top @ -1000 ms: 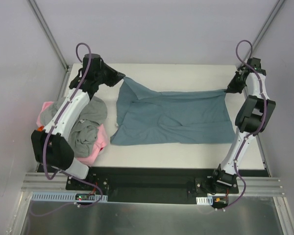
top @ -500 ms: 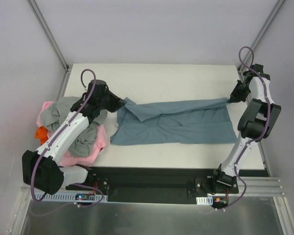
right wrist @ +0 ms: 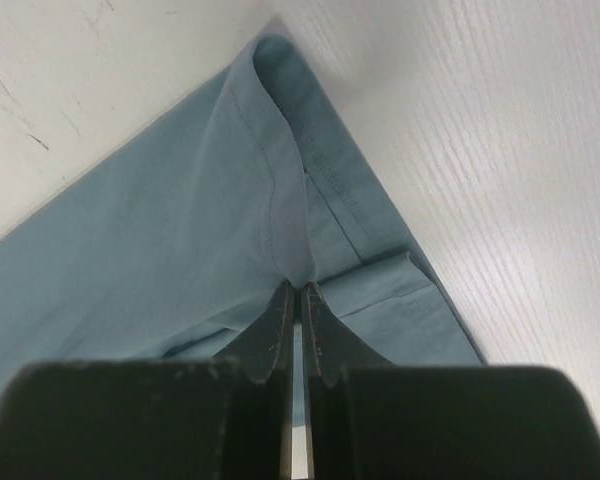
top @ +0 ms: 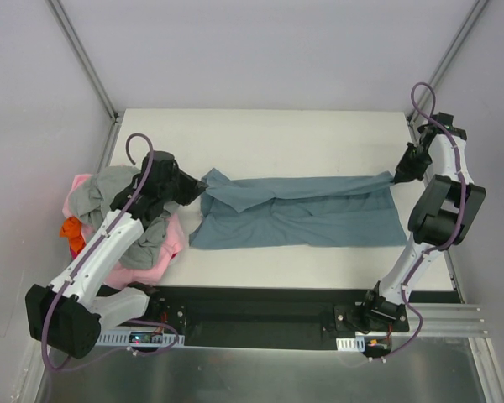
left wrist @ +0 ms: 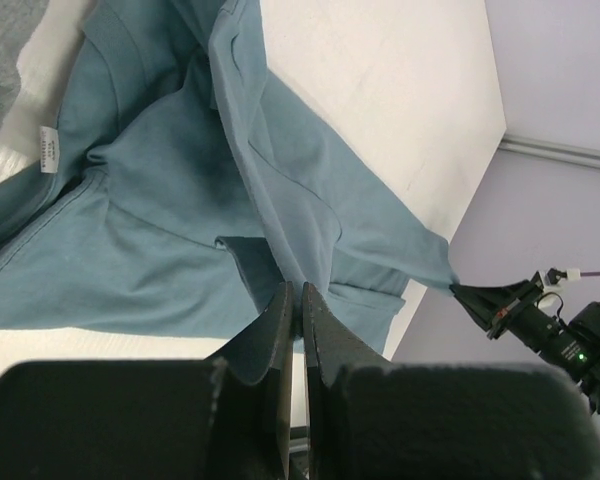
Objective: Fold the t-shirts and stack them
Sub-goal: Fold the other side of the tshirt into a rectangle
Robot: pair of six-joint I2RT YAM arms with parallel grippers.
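Note:
The slate-blue t-shirt lies across the middle of the white table, its far edge folded over toward the front. My left gripper is shut on its far left corner, and in the left wrist view the cloth runs into the pinched jaws of that gripper. My right gripper is shut on the far right corner, where the right wrist view shows the hem drawn into the closed gripper. The edge between them hangs slack.
A heap of other t-shirts sits at the table's left edge: grey on top, pink beneath, orange at the far left. Grey enclosure walls stand on three sides. The black base rail runs along the near edge.
Both grippers have carried the blue shirt's far edge toward the front, folding it over the near half. The left arm swung forward over the heap; the right came in slightly.

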